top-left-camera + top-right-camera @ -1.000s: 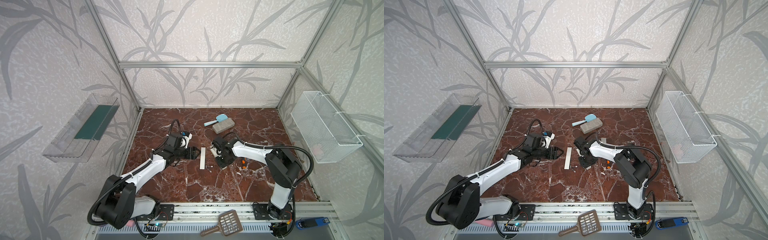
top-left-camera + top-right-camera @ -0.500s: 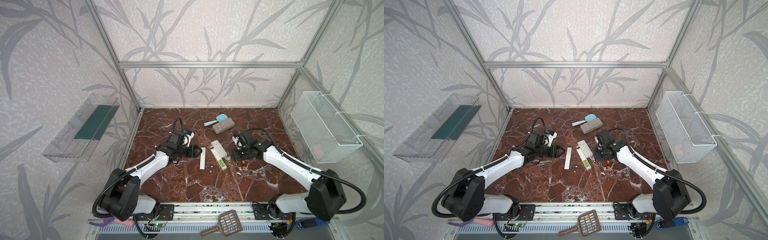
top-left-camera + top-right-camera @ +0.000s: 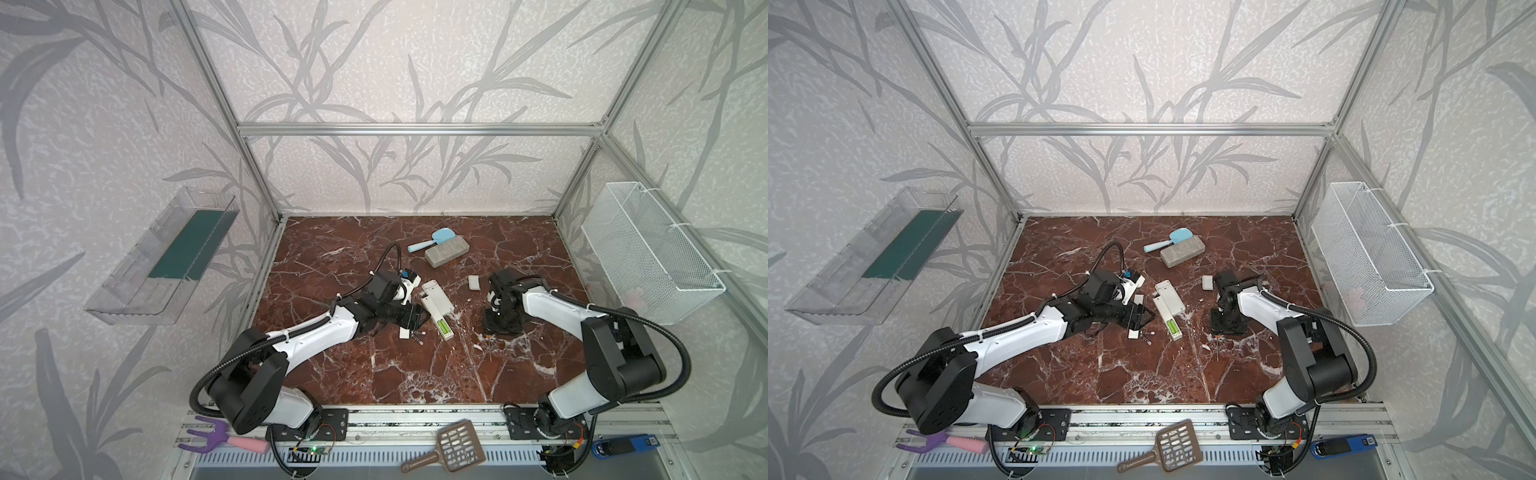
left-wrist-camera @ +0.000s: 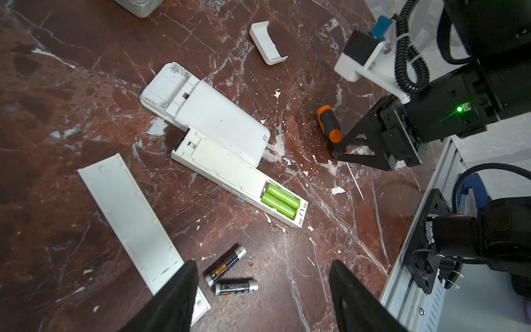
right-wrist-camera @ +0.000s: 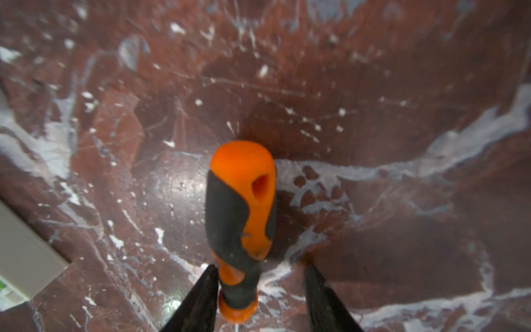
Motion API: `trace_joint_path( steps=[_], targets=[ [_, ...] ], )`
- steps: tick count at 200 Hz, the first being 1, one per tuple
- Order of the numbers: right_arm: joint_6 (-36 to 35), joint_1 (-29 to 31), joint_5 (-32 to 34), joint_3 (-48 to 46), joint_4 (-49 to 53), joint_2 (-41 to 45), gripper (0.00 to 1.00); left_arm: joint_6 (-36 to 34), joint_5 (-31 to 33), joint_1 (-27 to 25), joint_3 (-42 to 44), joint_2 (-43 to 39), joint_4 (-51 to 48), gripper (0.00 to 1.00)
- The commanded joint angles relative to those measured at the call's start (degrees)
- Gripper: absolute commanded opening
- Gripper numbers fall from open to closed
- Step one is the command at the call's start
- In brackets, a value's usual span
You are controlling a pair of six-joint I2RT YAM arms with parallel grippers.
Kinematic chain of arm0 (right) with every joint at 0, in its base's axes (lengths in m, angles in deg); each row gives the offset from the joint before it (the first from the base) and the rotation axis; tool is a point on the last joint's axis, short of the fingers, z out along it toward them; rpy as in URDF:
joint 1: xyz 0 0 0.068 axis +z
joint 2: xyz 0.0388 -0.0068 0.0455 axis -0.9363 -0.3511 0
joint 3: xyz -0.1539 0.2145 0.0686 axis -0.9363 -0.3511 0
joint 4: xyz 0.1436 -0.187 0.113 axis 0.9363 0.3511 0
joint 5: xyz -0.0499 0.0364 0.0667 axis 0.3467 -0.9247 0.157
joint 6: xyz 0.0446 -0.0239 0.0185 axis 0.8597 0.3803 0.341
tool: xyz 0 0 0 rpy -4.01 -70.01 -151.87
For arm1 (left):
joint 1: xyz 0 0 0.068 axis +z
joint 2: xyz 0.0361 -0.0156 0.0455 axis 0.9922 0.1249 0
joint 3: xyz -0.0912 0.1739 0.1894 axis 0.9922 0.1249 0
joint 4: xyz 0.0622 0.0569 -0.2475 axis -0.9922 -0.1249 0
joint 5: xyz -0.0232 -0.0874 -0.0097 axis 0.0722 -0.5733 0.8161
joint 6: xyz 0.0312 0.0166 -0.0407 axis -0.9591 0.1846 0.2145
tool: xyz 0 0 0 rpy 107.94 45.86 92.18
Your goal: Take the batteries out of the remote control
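A slim white remote control [image 4: 230,169] lies on the marble with its bay open; two lime green batteries [image 4: 278,199] sit inside, also seen in both top views [image 3: 444,327] [image 3: 1172,327]. Two dark batteries [image 4: 225,264] [image 4: 236,287] lie loose beside it. My left gripper [image 4: 263,266] hangs open just over them, holding nothing. My right gripper [image 5: 260,268] is open around the neck of an orange and black screwdriver [image 5: 241,207]; one finger touches it, the other stands apart.
A wider white remote [image 4: 218,120] with an empty bay lies alongside the slim one. A long white cover [image 4: 129,218] and a small cap [image 4: 267,43] lie nearby. Grey block [image 3: 446,251] and blue brush [image 3: 436,239] at the back. Wire basket [image 3: 648,257] on the right wall.
My right gripper left the remote, swung to the right and came to the screwdriver. My left gripper moved a little to the right over the long cover and dark batteries.
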Motion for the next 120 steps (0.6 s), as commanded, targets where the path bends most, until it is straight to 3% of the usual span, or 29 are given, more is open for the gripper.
trace_joint_path(
  steps=[1,24,47,87,120],
  targets=[
    [-0.1,-0.1,-2.5,0.6,-1.8,-2.9,0.37,-0.9,1.3,-0.8,-2.4,1.1,1.6,0.72],
    [-0.9,-0.1,-1.3,0.9,-1.3,-2.2,0.15,-1.4,1.7,-1.2,-2.9,1.7,1.5,0.72],
    [-1.8,-0.1,0.3,0.7,-0.7,2.2,0.01,-2.4,2.2,-1.2,-3.2,1.4,1.4,0.72],
    [-2.4,0.0,-3.3,0.0,-3.6,16.4,0.0,-5.0,3.3,-1.3,-2.2,-2.1,4.3,0.72],
    [1.0,2.3,-8.0,-1.5,-13.4,28.6,0.0,-7.3,6.9,-3.7,-0.9,-6.4,9.6,0.72]
  ],
)
